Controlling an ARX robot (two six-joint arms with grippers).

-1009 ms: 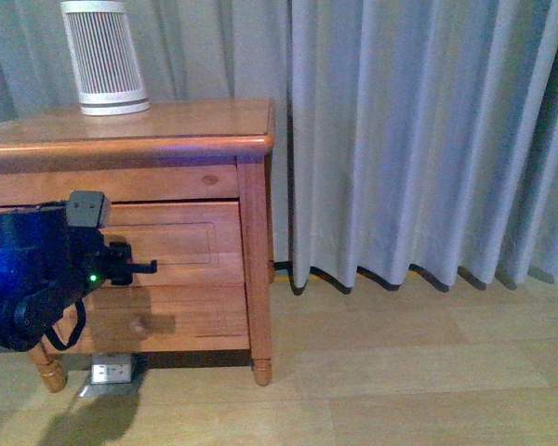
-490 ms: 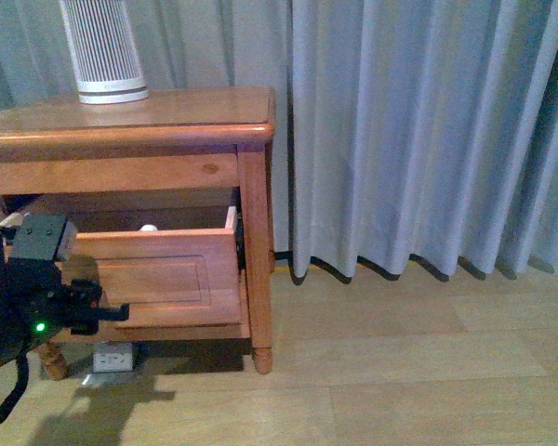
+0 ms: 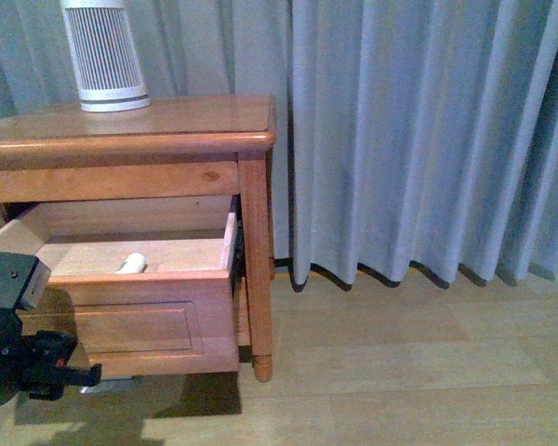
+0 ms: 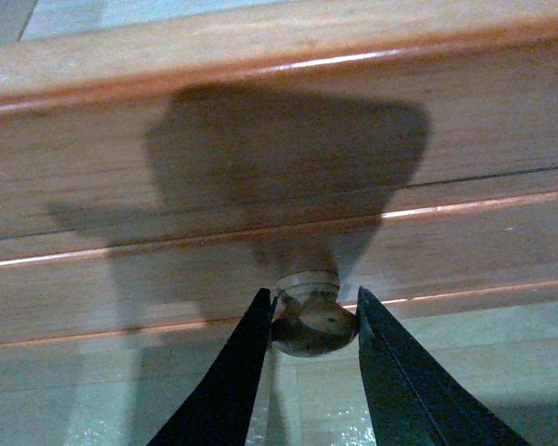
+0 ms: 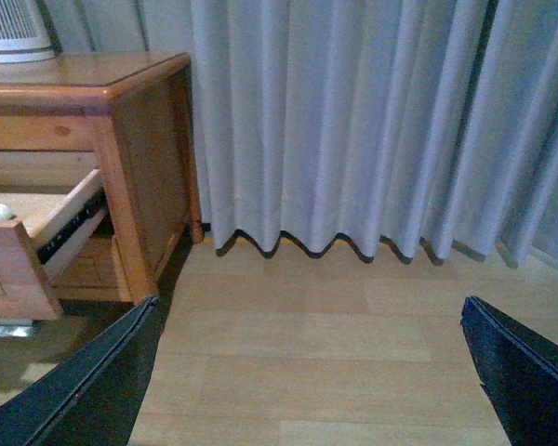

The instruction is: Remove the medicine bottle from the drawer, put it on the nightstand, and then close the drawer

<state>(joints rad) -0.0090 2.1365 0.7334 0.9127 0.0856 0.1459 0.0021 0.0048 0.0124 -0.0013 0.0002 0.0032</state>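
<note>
Pulling by the knob [image 4: 313,325], the left gripper [image 4: 312,297] — clenched on it — has drawn the drawer [image 3: 130,321] open; the medicine bottle [image 3: 131,264] now lies exposed inside, above and beyond the gripper — ready for picking.

Nightstand [image 3: 186,123], 1 ribbed white cylinder [image 3: 104,56] on top

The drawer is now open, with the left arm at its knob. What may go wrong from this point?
The drawer is far out; pulling the knob more with the left end effector may unseat it. The medicine bottle lies on its side and may roll when grasped.
</note>
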